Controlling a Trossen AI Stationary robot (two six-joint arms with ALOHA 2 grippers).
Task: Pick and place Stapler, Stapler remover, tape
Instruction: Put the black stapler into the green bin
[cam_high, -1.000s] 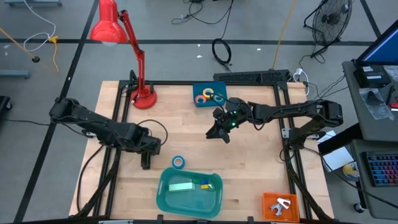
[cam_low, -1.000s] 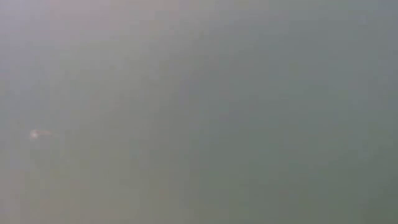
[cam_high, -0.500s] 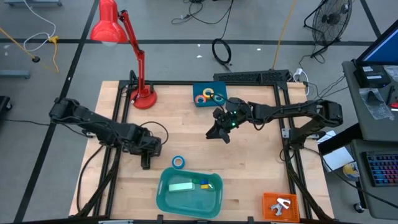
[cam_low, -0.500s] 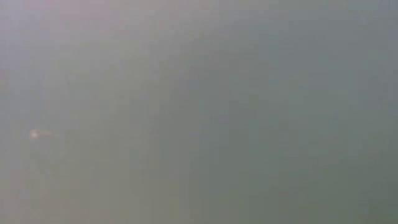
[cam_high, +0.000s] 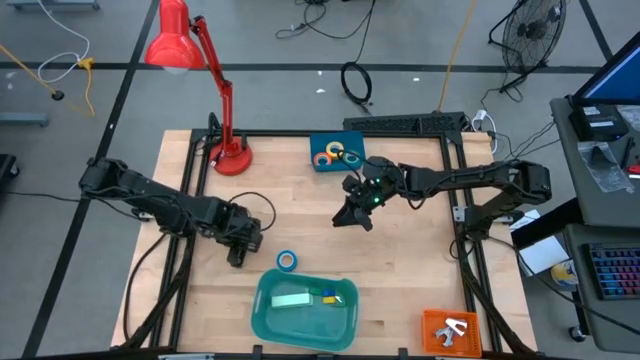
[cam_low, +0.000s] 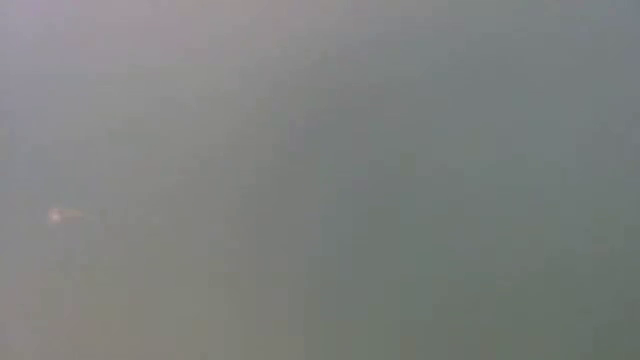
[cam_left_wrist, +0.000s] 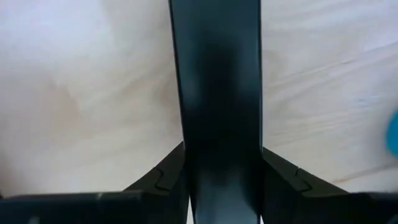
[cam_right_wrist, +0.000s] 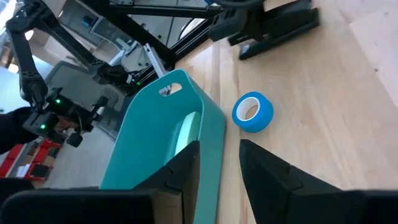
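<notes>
we judge it early: left gripper (cam_left_wrist: 222, 186) jaws pressed around the stapler (cam_left_wrist: 217, 93) on the table, right gripper (cam_right_wrist: 219, 168) parted and empty, blue tape (cam_right_wrist: 252, 112) beside the teal bin (cam_right_wrist: 155, 130), other rolls unmoved.

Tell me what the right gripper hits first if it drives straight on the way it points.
Probably the teal bin: its end wall sits dead ahead of the right gripper. The blue tape roll lies just off-line.

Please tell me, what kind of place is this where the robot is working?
Probably a robotics lab or workshop. A wooden table in a black metal frame carries two arms, cables lie across the grey floor, and a floor fan and a computer desk stand nearby.
</notes>
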